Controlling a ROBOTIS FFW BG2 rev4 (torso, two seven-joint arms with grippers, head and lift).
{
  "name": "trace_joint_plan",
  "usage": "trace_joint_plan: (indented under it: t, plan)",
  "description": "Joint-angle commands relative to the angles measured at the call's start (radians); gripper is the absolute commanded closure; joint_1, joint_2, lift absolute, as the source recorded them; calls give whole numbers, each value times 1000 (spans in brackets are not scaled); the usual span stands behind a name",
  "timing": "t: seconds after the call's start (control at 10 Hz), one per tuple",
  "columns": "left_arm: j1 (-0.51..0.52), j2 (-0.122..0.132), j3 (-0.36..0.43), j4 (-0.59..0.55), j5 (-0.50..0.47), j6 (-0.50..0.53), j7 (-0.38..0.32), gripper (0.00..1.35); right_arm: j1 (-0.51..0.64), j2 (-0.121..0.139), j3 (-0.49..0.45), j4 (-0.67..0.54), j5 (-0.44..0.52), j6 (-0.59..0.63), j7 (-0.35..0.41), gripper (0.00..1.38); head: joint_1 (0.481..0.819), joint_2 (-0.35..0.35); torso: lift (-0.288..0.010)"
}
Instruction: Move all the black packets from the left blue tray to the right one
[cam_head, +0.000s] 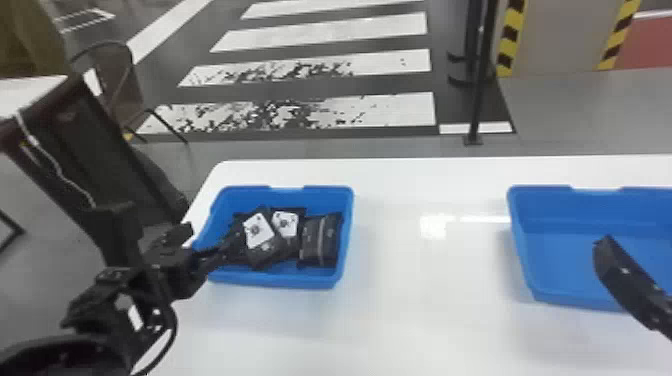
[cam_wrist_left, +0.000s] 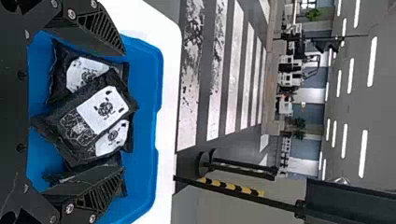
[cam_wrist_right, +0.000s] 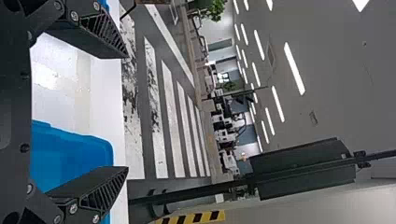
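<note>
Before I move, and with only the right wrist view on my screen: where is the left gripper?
Observer: The left gripper is at the left blue tray, its fingers apart, with packets in view between them.

Operator: How do the packets lie?

Observer: They overlap. One white-labelled packet lies across two others.

Operator: Anything different about the one nearest the right wall?

Observer: Yes, that packet shows no white label on its upper side.
</note>
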Motion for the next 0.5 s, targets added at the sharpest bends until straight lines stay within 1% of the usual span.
trace_joint_plan:
  t: [0.0, 0.2, 0.4]
  plan:
    - [-46, 17, -37, 42, -7, 55, 12, 167, 0, -1, 2, 3, -3, 0, 2, 176, 695, 219, -140]
    - [-120, 25, -65, 116, -19, 104, 26, 168, -2, -6, 10, 6, -5, 2, 3, 176, 695, 202, -140]
    - [-169, 26, -73, 179, -45, 139, 51, 168, 0, -7, 10, 6, -9, 7, 5, 176, 695, 199, -140]
